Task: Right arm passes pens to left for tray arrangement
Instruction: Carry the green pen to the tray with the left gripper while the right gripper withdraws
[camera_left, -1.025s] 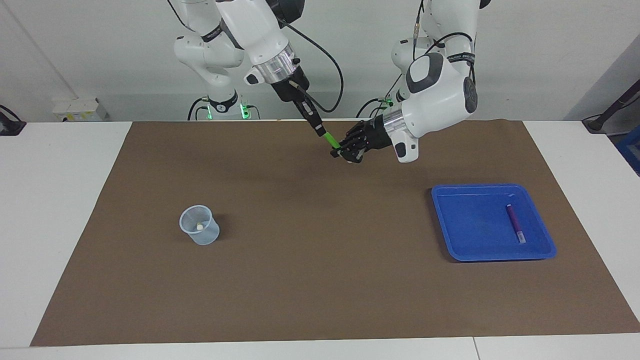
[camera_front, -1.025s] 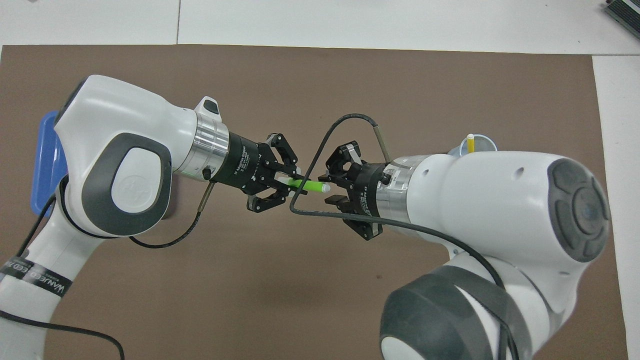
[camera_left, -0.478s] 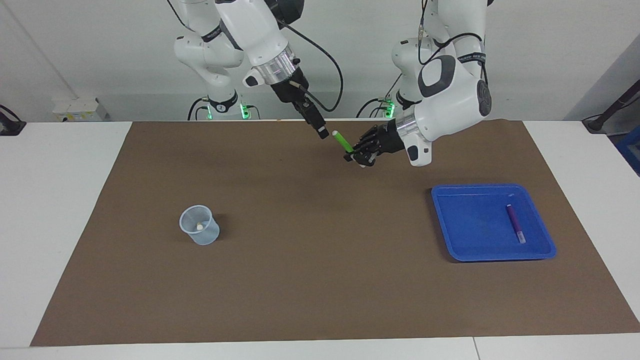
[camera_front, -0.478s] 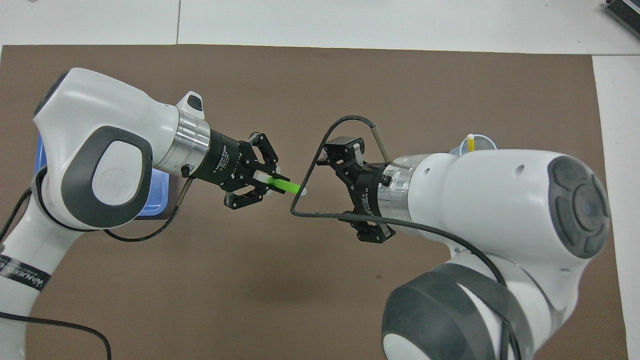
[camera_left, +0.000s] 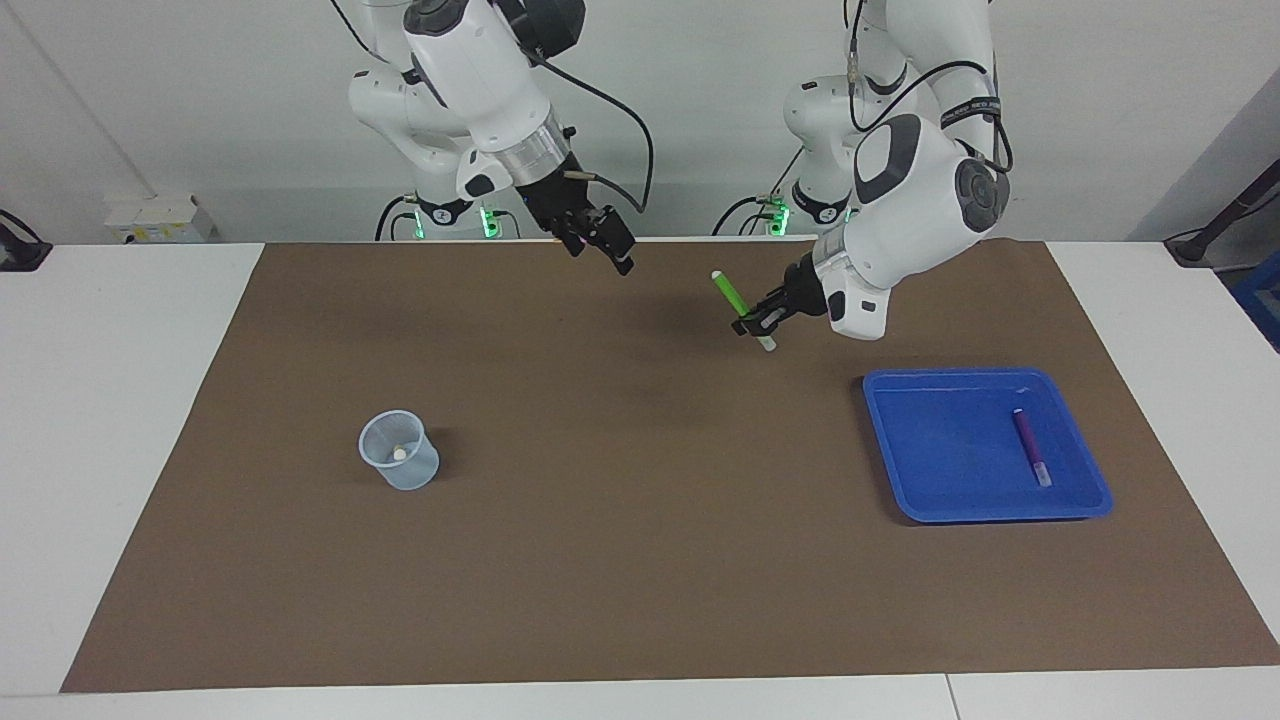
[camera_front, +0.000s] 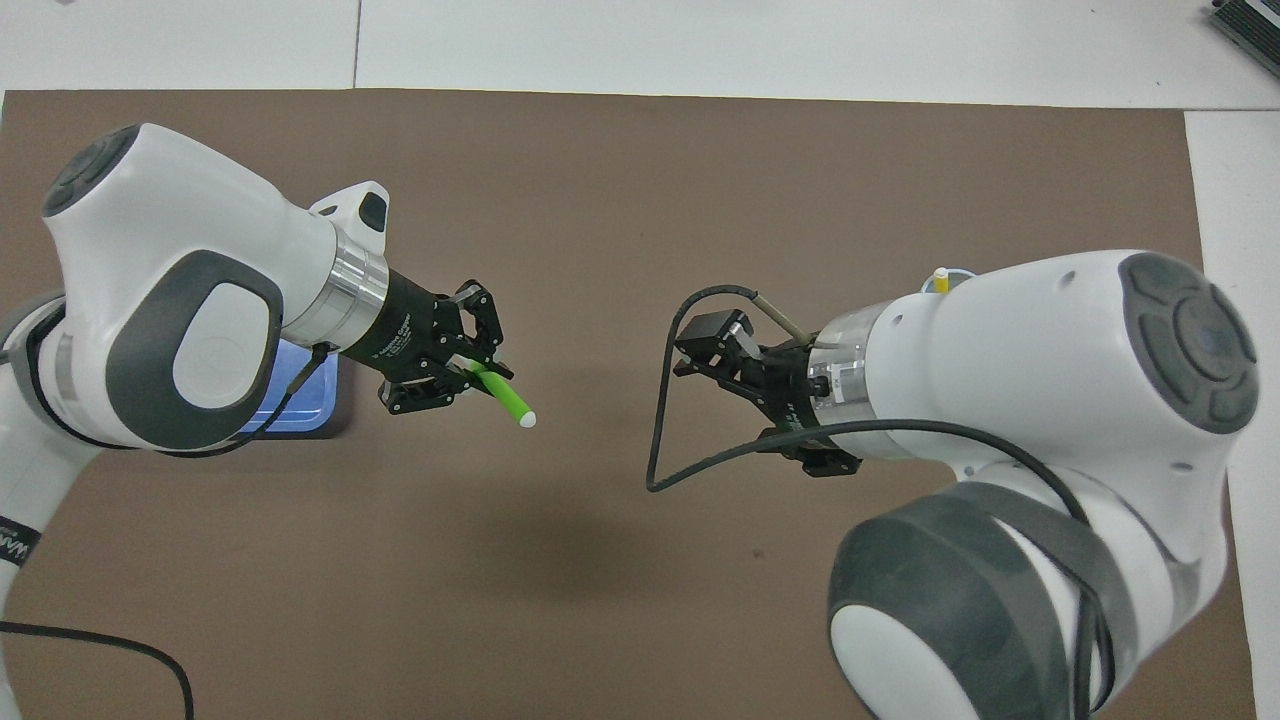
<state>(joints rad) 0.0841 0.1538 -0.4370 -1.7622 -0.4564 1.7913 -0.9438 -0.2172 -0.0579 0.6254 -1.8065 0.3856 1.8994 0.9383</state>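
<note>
Left gripper (camera_left: 757, 326) is clamping the green pen (camera_left: 731, 294) tilted over the mat, at ten o'clock from the blue tray (camera_left: 930, 440), ready for placing. Right gripper (camera_left: 598, 243) is hanging open, empty.

In the overhead view, the left arm (camera_front: 170, 330) hides most of the tray (camera_front: 300, 405).

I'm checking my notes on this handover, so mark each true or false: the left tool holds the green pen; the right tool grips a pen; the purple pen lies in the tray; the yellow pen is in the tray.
1. The left tool holds the green pen. True.
2. The right tool grips a pen. False: it is open and holds nothing.
3. The purple pen lies in the blue tray. True.
4. The yellow pen is in the tray. False: it stands in the cup.
</note>
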